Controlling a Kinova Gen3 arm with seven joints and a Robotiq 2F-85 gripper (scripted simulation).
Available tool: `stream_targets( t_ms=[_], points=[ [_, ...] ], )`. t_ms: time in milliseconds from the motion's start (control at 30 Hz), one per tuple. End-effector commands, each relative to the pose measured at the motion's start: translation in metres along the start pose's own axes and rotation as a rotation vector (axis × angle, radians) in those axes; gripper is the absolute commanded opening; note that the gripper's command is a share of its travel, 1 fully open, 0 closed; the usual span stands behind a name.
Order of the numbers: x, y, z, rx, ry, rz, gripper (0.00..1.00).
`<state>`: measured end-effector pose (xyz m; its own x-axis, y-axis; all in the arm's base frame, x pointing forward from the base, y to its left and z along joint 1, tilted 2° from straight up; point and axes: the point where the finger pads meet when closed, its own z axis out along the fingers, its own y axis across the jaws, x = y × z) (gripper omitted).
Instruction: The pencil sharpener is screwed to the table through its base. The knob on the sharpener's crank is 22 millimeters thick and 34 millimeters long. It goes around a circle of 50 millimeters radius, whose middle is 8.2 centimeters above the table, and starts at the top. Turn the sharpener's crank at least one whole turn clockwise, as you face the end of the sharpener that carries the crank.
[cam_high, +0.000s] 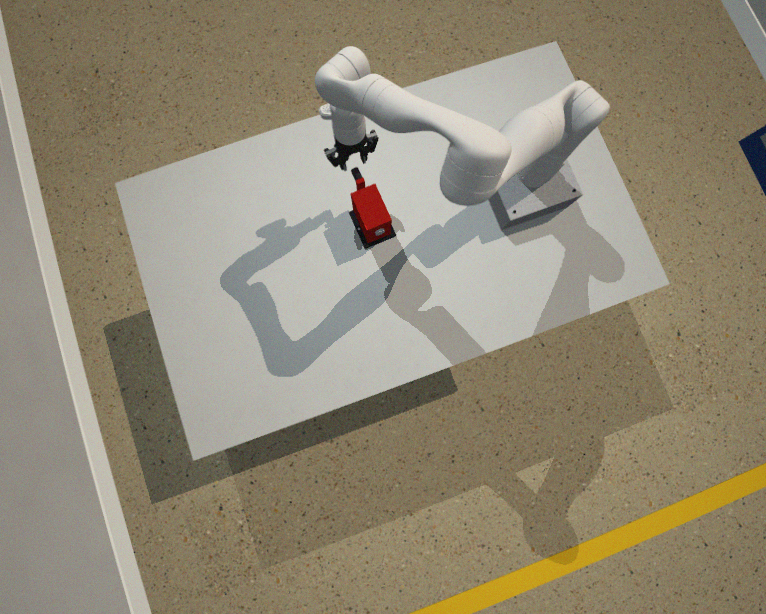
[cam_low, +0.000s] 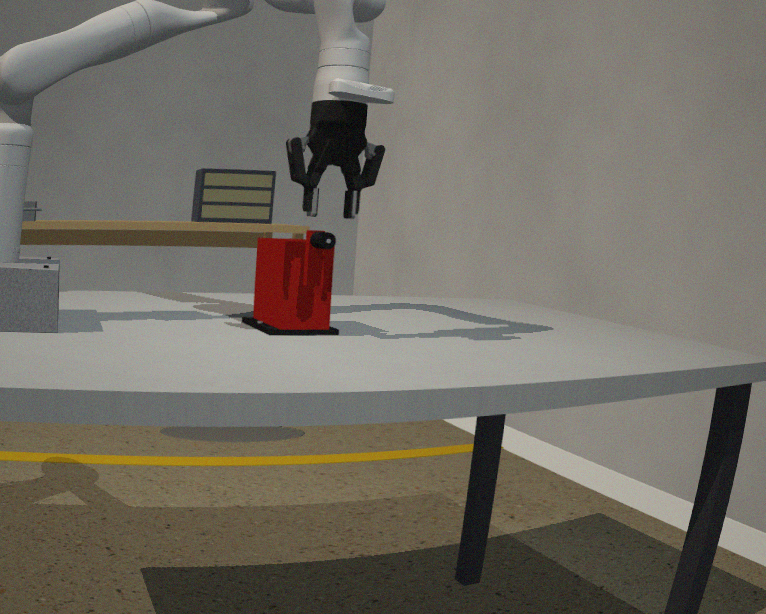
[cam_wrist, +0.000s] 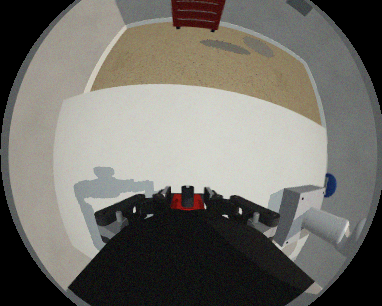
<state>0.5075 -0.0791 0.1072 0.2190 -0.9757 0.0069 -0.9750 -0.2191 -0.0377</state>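
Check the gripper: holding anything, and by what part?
Nothing held. The gripper hangs open above the knob of the sharpener, fingers apart and touching nothing.

Three cameras: high overhead, low side, wrist fisheye.

Top: far above, tilted down on whole table and floor. Exterior: near table height, close, facing sharpener and wall. Wrist: looking along gripper over the table. Shared by all: sharpener, gripper, table.
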Motion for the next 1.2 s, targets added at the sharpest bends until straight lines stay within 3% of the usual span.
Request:
stream_targets(
  t_ms=[0, 1167],
  points=[
    [0.0006, 0.0007, 0.0025, -0.002, 0.001, 0.001, 0.53],
    [0.0006, 0.0007, 0.0069, -0.002, 0.001, 0.001, 0.53]
  ],
)
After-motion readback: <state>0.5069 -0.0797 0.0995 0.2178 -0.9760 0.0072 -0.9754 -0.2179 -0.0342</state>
